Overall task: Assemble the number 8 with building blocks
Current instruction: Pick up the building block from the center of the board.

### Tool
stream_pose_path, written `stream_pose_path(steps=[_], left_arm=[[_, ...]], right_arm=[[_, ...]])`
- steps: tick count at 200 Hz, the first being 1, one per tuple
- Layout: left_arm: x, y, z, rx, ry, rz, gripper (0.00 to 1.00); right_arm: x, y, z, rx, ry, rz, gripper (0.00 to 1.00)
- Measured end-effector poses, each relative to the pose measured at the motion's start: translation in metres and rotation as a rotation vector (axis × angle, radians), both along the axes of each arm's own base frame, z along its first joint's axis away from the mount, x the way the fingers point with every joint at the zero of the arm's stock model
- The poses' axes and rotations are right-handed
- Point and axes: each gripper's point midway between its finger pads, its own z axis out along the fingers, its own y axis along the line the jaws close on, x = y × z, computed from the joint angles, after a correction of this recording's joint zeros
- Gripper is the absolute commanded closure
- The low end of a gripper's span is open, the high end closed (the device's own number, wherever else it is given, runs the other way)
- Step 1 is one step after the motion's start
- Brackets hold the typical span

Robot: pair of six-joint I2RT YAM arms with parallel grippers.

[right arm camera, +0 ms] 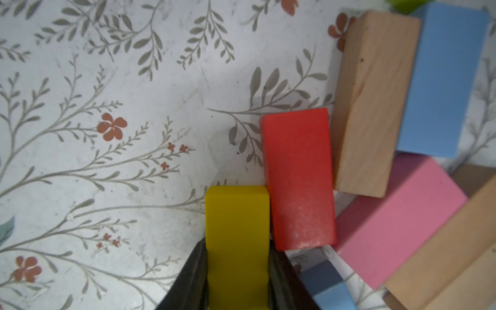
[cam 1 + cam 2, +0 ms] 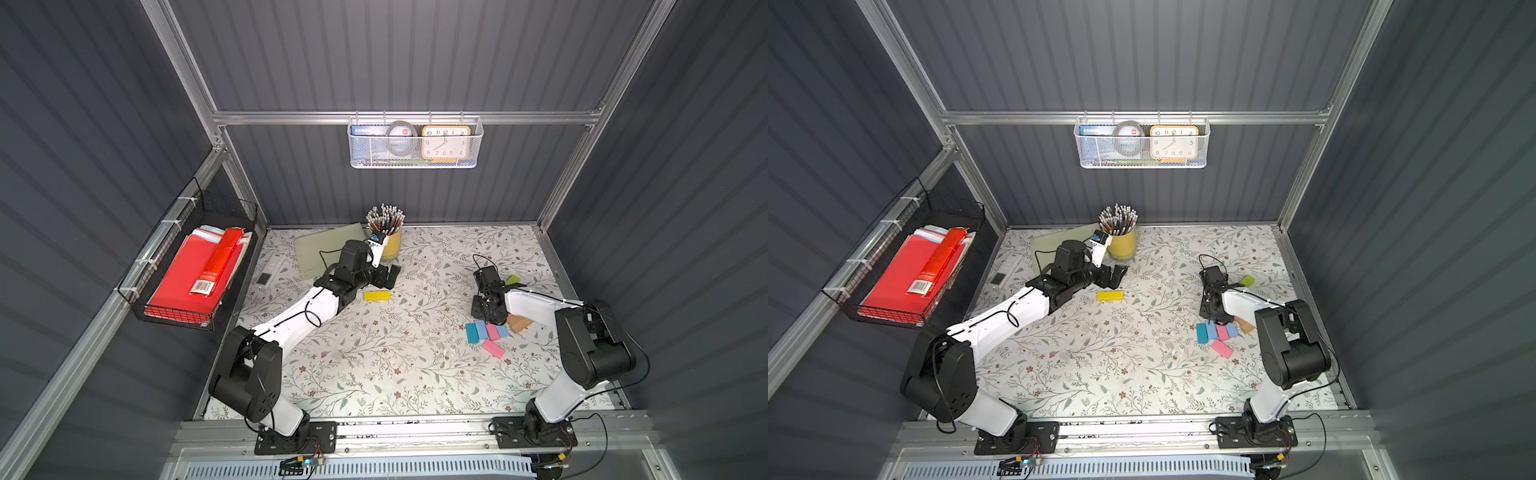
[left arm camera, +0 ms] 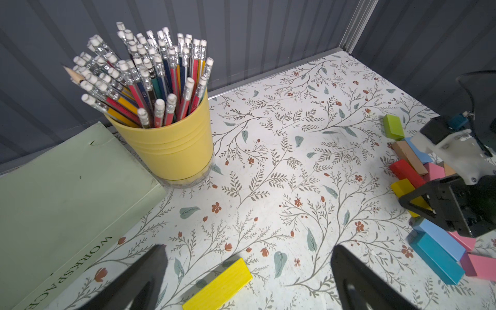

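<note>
My right gripper (image 1: 237,249) is shut on a yellow block (image 1: 237,228), its fingers pressed to both long sides, at the left edge of a pile of building blocks. A red block (image 1: 298,177) touches that yellow one; tan (image 1: 375,102), light blue (image 1: 442,80) and pink (image 1: 397,220) blocks lie beyond. In both top views the right gripper (image 2: 486,316) hides the pile's middle, with teal (image 2: 471,333), pink (image 2: 493,348) and lime green (image 2: 513,279) blocks around it. My left gripper (image 3: 248,251) is open just behind a lone yellow block (image 2: 377,296) lying flat mid-table. No number 8 shows.
A yellow cup of pencils (image 2: 390,243) stands at the back, close to the left gripper (image 2: 390,276). A pale green box (image 2: 328,249) lies beside it, and a remote (image 2: 272,266) near the left wall. Wire baskets hang on the back and left walls.
</note>
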Motion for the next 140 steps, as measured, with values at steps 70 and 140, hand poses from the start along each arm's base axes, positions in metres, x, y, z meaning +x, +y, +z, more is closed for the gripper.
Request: stream_pose_path(steps=[70, 140], left_arm=[[0.000, 0.021, 0.012, -0.012, -0.026, 0.108, 0.01], [0.022, 0.113, 0.039, -0.086, -0.069, 0.388, 0.01]], right_arm=[[0.021, 0.045, 0.051, 0.089, -0.109, 0.042, 0.77], [-0.004, 0.223, 0.080, 0.247, -0.152, 0.272, 0.79]])
